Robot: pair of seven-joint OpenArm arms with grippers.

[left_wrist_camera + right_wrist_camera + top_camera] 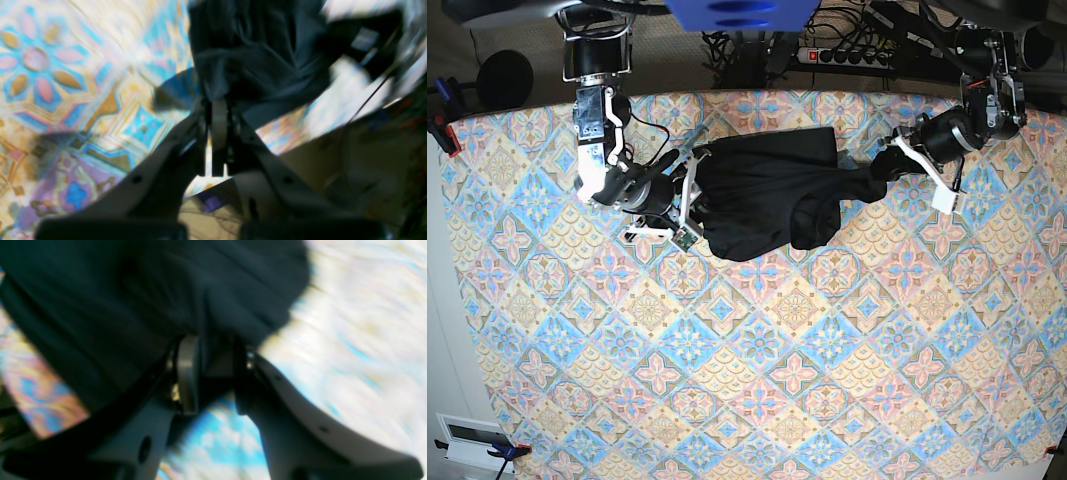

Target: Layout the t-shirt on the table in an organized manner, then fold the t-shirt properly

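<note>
The black t-shirt [772,200] hangs bunched and stretched between my two grippers over the far middle of the patterned table [757,380]. In the base view my left gripper [879,172] is on the right, shut on a twisted end of the t-shirt. My right gripper [693,196] is on the left, with the shirt's other edge pinched in its jaws. The left wrist view shows the left gripper [218,103] with its fingers pressed together under the dark t-shirt [260,56]. In the right wrist view, the t-shirt [133,300] runs down into the right gripper [215,353].
A power strip with cables [847,55] lies beyond the table's far edge, next to a blue object [737,12]. A clamp [439,130] holds the covering at the far left corner. A white box [472,440] sits off the near left corner.
</note>
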